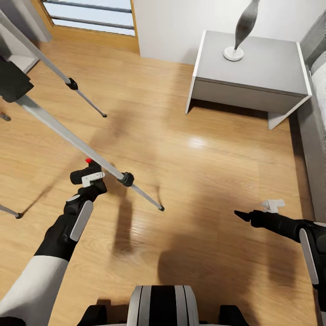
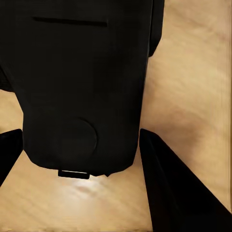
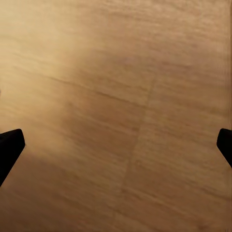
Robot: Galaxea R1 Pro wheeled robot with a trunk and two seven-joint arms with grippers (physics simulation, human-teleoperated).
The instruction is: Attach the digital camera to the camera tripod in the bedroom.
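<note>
Above the wood floor (image 1: 190, 149), left end effector (image 1: 88, 181) grips the camera (image 1: 86, 174).
Smooth matte-black body, red button on top, just beside the tripod's (image 1: 68, 136) silver tubular leg; right end effector (image 1: 253, 216) spread wide, holding nothing; grey boxy nightstand (image 1: 249, 72) beyond.

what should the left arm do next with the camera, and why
Probably raise the left gripper up and leftward toward the tripod head. It holds the digital camera low beside a leg, well below the black head, so the camera cannot mount yet.
</note>
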